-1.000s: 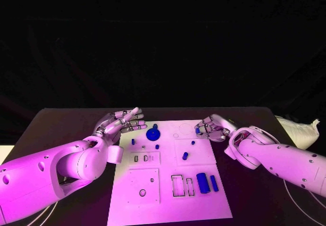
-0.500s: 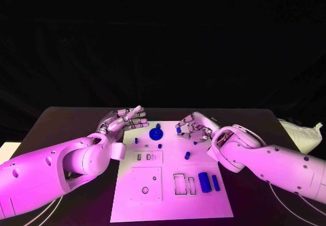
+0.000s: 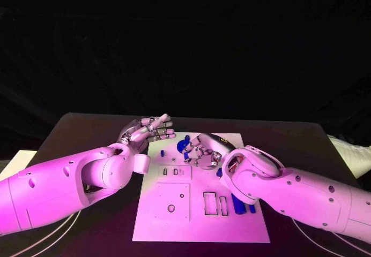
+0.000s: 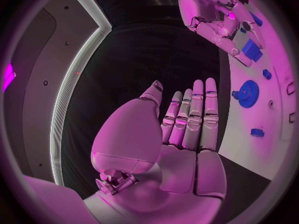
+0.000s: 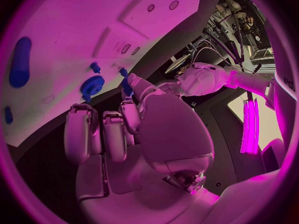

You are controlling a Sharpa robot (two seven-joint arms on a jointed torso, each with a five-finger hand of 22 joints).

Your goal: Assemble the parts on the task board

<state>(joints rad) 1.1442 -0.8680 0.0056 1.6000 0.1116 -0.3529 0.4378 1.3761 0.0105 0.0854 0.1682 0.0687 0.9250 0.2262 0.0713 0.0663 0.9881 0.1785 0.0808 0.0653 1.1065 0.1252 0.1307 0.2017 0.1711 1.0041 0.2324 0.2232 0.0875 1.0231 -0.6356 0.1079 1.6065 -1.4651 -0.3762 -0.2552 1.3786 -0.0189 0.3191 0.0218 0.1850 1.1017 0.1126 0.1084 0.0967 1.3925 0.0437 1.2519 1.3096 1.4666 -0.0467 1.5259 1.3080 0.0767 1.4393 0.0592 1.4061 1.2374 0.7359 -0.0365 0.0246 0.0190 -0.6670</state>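
The white task board (image 3: pixel 166 214) lies in the middle of the black table. A blue gear (image 3: pixel 182 145) stands at its far end, also seen in the left wrist view (image 4: pixel 248 93) and the right wrist view (image 5: pixel 92 88). My right hand (image 3: pixel 202 151) hovers just beside the gear, fingers curled, pinching a small blue part (image 5: pixel 126 87) (image 4: pixel 252 50). My left hand (image 3: pixel 151 129) is open with straight fingers (image 4: pixel 194 115) over the board's far left corner, holding nothing. A small blue peg (image 3: pixel 162 153) stands near it. Two blue cylinders (image 3: pixel 239 203) lie by the board's right edge, partly hidden by my right forearm.
Empty rectangular slots (image 3: pixel 210 203) and a round hole (image 3: pixel 171 208) sit in the board's near half. A white bag (image 3: pixel 354 155) lies off the table's right edge, and a pale sheet (image 3: pixel 19 160) at its left. Thin cables (image 3: pixel 46 243) trail near the front corners.
My right hand has carried the small blue part leftward from the board's right edge to beside the gear. The left hand has stayed at the far left corner. The camera has shifted.
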